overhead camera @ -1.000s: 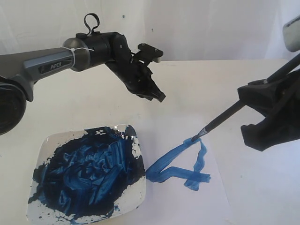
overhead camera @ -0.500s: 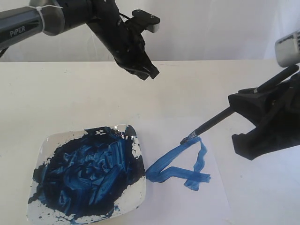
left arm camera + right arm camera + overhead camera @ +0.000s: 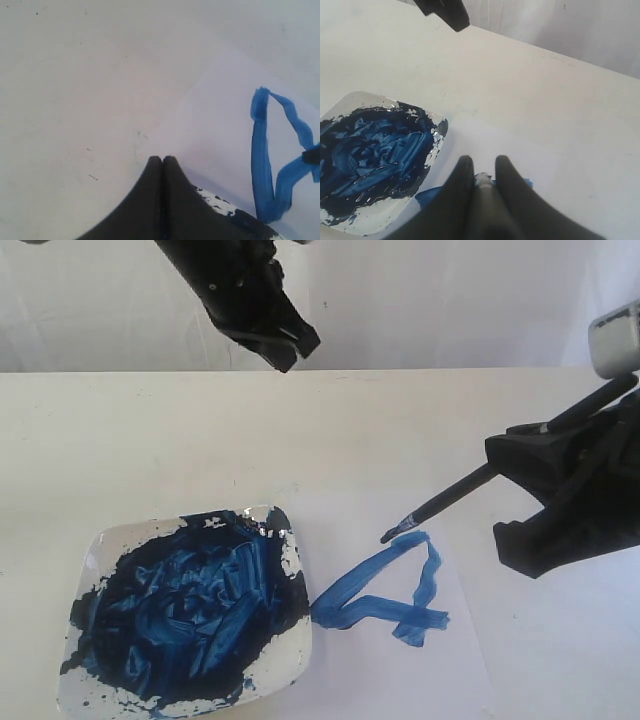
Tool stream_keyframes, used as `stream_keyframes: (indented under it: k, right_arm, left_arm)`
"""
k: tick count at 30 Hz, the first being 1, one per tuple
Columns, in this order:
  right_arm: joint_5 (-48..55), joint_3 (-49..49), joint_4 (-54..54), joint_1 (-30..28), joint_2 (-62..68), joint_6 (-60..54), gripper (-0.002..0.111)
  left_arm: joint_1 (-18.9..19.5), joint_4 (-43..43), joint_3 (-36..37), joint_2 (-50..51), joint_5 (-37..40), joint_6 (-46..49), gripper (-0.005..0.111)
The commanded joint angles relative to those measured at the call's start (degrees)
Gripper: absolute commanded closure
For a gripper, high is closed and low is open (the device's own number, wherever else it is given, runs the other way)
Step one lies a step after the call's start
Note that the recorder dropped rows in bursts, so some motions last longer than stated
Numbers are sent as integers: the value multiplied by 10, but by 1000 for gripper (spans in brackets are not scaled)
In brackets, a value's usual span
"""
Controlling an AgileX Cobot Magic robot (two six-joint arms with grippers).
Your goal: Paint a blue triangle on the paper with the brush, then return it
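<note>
exterior view: the right claw point(image 3: 510, 462) is closed to a narrow gap on the long thin black-handled brush point(image 3: 450, 500), which slants down from it toward the middle of the scene. the blue-stained bristles end just beside the upper corner of the rough blue triangle point(image 3: 360, 580) of thick strokes; whether they touch the flat white sheet of paper point(image 3: 370, 670) cannot be told. the triangle lies on the paper, just beside a glossy white square plate point(image 3: 105, 537) smeared with dark blue paint, all on the cream worktop point(image 3: 150, 440). the left claw point(image 3: 298, 350) hangs high over the far side of the worktop, well apart from everything, holding nothing

left wrist view: the left claw point(image 3: 162, 165) has its two dark fingers pressed together with nothing between them. past it lie bare worktop point(image 3: 75, 100), the paper point(image 3: 215, 115) and the blue triangle point(image 3: 259, 165), with a paint-speckled corner of the plate point(image 3: 220, 204) beside the claw

right wrist view: the right claw point(image 3: 480, 172) pinches the brush point(image 3: 482, 179), whose silver ferrule shows past the fingers. beyond are the paper point(image 3: 470, 135), a bit of the blue triangle point(image 3: 427, 195), the plate point(image 3: 345, 103) and the left claw point(image 3: 445, 12)
</note>
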Motion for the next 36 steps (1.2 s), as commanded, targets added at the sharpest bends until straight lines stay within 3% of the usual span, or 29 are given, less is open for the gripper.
stream_keyframes:
  k: [1, 17, 36]
  right_arm:
    - [-8, 2, 1, -1, -3, 2, 108]
    - [-8, 2, 1, -1, -3, 2, 108]
    - [-8, 2, 17, -1, -3, 4, 108]
  left_arm:
    - [-2, 2, 1, -32, 52, -11, 107]
    - [-2, 48, 1, -147, 132, -56, 107]
    - [-2, 75, 3, -307, 132, -118, 107]
